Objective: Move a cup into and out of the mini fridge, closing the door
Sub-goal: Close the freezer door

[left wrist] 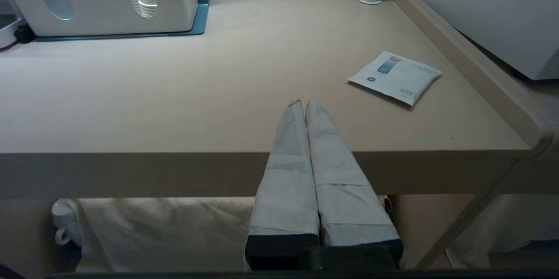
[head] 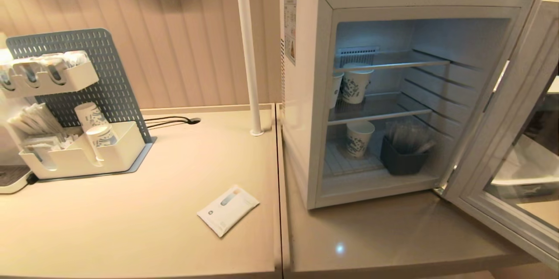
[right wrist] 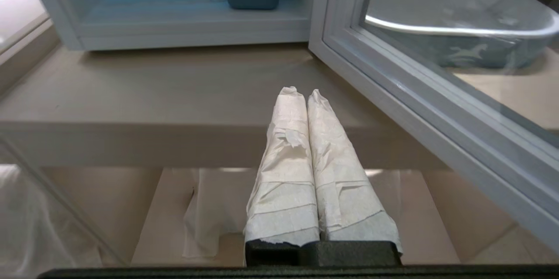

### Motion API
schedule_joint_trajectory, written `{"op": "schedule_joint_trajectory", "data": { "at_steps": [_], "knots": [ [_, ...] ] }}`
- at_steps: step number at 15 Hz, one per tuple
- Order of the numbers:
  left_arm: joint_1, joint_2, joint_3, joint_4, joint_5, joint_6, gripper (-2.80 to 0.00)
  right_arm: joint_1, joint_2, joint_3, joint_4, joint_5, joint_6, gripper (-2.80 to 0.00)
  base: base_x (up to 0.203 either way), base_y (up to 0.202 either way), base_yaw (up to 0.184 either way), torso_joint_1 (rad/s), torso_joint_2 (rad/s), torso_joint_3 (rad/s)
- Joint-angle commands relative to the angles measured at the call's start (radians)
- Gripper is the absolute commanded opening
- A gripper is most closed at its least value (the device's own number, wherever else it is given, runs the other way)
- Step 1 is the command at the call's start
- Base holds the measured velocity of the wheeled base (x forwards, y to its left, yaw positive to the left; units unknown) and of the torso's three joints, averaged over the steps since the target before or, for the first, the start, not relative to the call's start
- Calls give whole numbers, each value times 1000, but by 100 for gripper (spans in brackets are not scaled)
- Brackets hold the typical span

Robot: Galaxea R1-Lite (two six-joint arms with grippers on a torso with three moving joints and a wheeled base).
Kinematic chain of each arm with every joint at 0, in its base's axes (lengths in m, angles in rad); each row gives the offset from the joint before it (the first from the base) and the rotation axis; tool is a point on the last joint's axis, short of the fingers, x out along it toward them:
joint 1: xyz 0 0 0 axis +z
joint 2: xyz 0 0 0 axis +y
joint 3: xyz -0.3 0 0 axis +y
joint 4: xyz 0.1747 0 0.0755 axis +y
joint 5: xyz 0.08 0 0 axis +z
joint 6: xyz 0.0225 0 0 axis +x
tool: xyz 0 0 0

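Both grippers sat nearest the cameras, hanging below and in front of the table edge. Left gripper (left wrist: 304, 103): two long tapered fingers wrapped in creased pale tape, pressed tip to tip with no gap, holding nothing and touching nothing. Right gripper (right wrist: 301, 93): the same wrapping, more ragged, fingers likewise pressed together and empty, pointed toward the open front of the mini fridge (head: 305, 95).

No small foil-lidded cup could be made out in any view. The mini fridge was a white box with smooth walls, slotted vents and a sticker on its side, standing on the right-hand table (head: 371, 235), a matte beige surface. Its door (head: 502, 148), a pale frame around a glass pane, stood swung wide open to the right. Inside were thin clear shelves. Two tall paper cups (head: 356, 82) with blue pattern stood on the middle shelf; a third paper cup (head: 359, 138) stood on the floor of the fridge beside a dark rectangular bin (head: 401, 156) holding clear-wrapped sticks.

On the left-hand table (head: 131, 209) a flat white packet (head: 228, 209) lay near the seam between the tables. Farther left stood a grey-blue pegboard organiser (head: 109, 82) with white trays, more paper cups and sachets. A white pole (head: 248, 52) rose from the table behind.
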Motion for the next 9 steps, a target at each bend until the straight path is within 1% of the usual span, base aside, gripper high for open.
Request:
{"op": "schedule_joint_trajectory", "data": {
  "at_steps": [1, 2, 3, 4, 5, 6, 9],
  "knots": [
    [0, 1, 0, 0, 0, -1, -280, 0, 0, 0, 1, 1, 0, -280, -194, 0, 1, 2, 5, 2],
    [0, 1, 0, 0, 0, -1, -280, 0, 0, 0, -1, -2, 3, -280, -191, 0, 1, -6, 4, -1],
    [0, 2, 0, 0, 0, -1, -280, 0, 0, 2, -2, -5, 11, -280, -88, 7, -18, -2, 2, 3],
    [0, 2, 0, 0, 0, -1, -280, 0, -2, 7, -16, -4, 9, -280, 0, 0, 0, 0, 0, 0],
    [0, 1, 0, 0, 0, -1, -280, 0, -2, 25, -73, -3, 9, -280, 0, 0, 0, 0, 0, 0],
    [0, 0, 0, 0, 0, -1, -280, 0, -2, 37, -104, -2, 9, -280, 0, 0, 0, 0, 0, 0],
    [0, 0, 0, 0, 0, -1, -280, 0, -2, 37, -95, -2, 14, -280, 0, 0, 0, 0, 0, 0]
  ]
}}
